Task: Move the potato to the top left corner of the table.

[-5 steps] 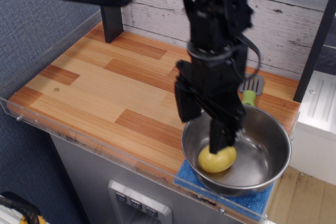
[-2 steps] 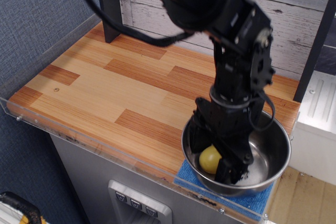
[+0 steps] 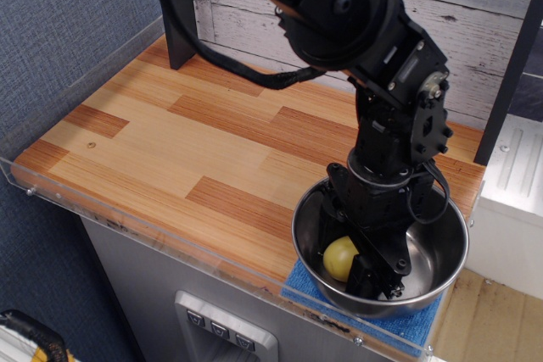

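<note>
Lowered since 1s ago, fingers (image 3: 349, 253) now straddle potato (image 3: 339, 258) in pan (image 3: 441, 247).

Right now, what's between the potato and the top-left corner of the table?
In observation.image: the steel pan's near-left wall around the potato, then only wood planks of the table.

Whitewashed plank wall (image 3: 475, 31) behind; blue fabric wall (image 3: 59, 23) left.

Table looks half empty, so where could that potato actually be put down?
The table is bare from the black post down to the clear front rim. The right front corner is crowded: pan, blue cloth, gripper around the potato.
</note>
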`<state>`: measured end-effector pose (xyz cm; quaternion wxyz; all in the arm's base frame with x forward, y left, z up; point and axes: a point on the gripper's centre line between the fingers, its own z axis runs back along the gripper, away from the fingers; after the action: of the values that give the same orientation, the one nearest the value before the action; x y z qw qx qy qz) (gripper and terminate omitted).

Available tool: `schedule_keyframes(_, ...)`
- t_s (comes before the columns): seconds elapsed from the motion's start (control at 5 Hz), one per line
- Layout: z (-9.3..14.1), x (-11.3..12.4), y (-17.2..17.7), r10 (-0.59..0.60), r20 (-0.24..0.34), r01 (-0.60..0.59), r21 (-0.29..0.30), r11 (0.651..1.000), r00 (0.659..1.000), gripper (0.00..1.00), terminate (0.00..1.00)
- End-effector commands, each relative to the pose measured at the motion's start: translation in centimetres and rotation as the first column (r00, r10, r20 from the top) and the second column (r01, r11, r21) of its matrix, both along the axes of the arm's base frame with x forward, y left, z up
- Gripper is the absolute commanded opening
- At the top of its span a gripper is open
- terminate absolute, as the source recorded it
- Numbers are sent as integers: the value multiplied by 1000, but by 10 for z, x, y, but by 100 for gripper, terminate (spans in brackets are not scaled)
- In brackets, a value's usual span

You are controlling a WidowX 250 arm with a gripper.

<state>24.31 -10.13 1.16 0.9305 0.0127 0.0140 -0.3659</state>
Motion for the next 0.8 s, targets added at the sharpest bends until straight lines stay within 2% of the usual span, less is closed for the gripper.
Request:
schedule_keyframes(0.0,61,5,14,-3,156,17,-89,996,988,0,0)
schedule_keyframes(0.2,111,22,44,127,295,-92,-129,987,947,0,0)
schedule_keyframes(0.4,142,53,96,317,332,-292,-125,948,888,0,0)
schedule_keyframes(0.6,118,82,149,447,297,-433,-114,894,844,0,0)
